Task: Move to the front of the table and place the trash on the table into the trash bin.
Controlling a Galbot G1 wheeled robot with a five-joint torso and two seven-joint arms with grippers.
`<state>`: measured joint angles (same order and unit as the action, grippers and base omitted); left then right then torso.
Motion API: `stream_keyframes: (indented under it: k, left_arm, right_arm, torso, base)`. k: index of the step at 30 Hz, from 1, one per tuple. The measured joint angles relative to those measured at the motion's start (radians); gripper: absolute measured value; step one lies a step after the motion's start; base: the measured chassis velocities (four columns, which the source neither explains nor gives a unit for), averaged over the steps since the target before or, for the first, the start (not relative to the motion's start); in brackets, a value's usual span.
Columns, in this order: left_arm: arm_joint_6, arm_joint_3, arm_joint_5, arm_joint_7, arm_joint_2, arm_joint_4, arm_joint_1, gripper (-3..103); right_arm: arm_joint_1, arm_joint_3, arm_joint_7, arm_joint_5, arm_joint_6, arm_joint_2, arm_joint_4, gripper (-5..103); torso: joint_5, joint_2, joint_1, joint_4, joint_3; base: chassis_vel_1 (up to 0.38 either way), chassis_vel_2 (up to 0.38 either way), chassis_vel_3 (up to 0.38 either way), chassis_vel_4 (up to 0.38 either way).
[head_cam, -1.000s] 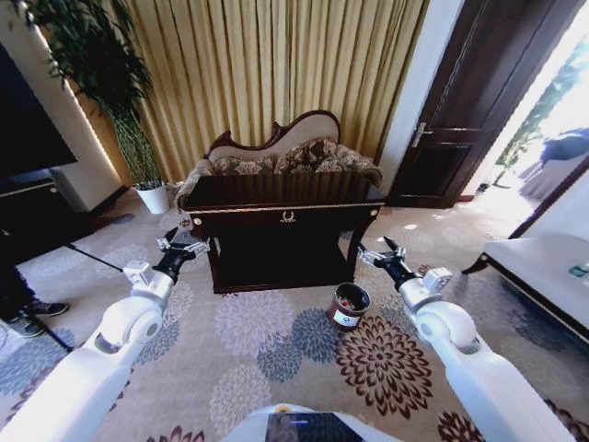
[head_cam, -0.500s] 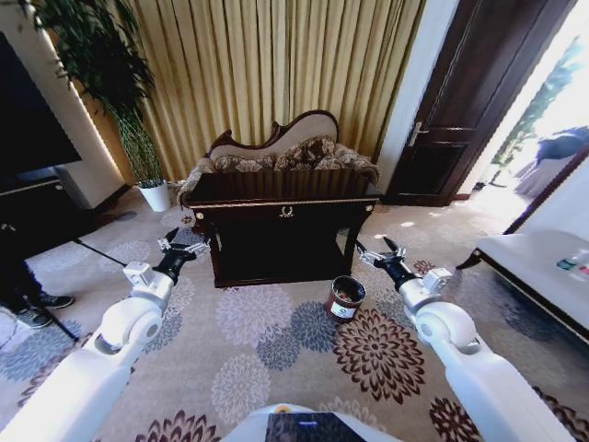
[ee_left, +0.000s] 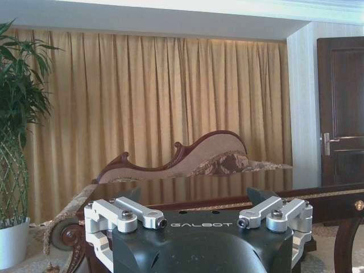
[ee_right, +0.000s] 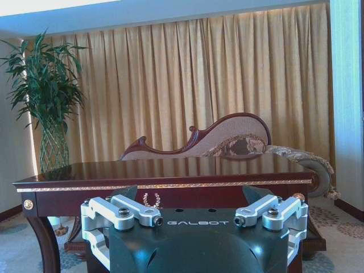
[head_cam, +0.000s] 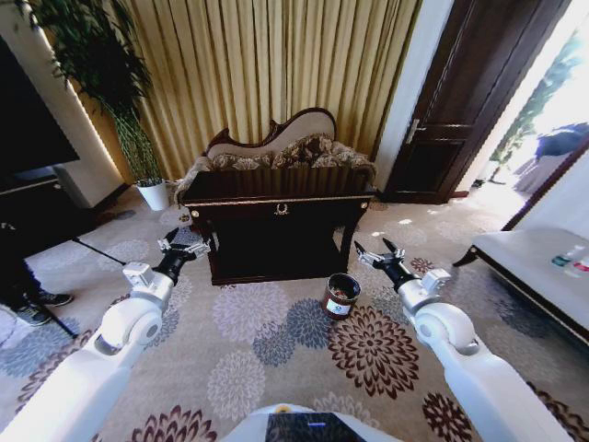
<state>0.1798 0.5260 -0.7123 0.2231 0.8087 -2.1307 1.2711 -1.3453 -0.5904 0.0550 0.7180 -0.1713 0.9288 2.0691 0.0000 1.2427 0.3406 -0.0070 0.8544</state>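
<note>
While the table [head_cam: 276, 204] sits ahead, both claws, left [head_cam: 184, 246] and right [head_cam: 377, 254], hang spread wide (nothing held), bin [head_cam: 341, 295] between them.

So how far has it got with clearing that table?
It is late in the job. The robot faces the dark wooden table from a little way off across the carpet, backing away from it. The left gripper and right gripper are both open and hold nothing. The trash bin stands on the carpet by the table's front. No picking up or dropping remains.
</note>
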Motion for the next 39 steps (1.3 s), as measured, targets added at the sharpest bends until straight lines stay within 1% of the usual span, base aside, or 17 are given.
stream_keyframes:
  k: [15, 20, 39]
  left_arm:
    - [-0.009, 0.003, 0.002, -0.009, 0.009, 0.005, 0.007, 100]
    - [-0.014, 0.003, 0.015, -0.014, 0.019, 0.005, 0.015, 100]
    - [-0.016, 0.015, 0.016, -0.02, 0.019, 0.007, 0.016, 100]
  right_arm:
    - [0.001, 0.008, 0.0, -0.011, 0.004, 0.012, -0.003, 100]
    - [-0.007, 0.011, 0.001, -0.026, 0.028, 0.024, -0.007, 100]
    - [-0.017, -0.003, 0.013, -0.032, 0.04, 0.067, 0.009, 100]
  torso:
    - [0.0002, 0.0, 0.0, -0.0002, 0.0]
    - [0.0002, 0.0, 0.0, 0.0, 0.0]
    - [0.0, 0.0, 0.0, 0.0, 0.0]
  base:
    - [0.073, -0.104, -0.075, 0.111]
    - [0.012, -0.035, -0.015, 0.025]
    - [0.0, 0.0, 0.0, 0.0]
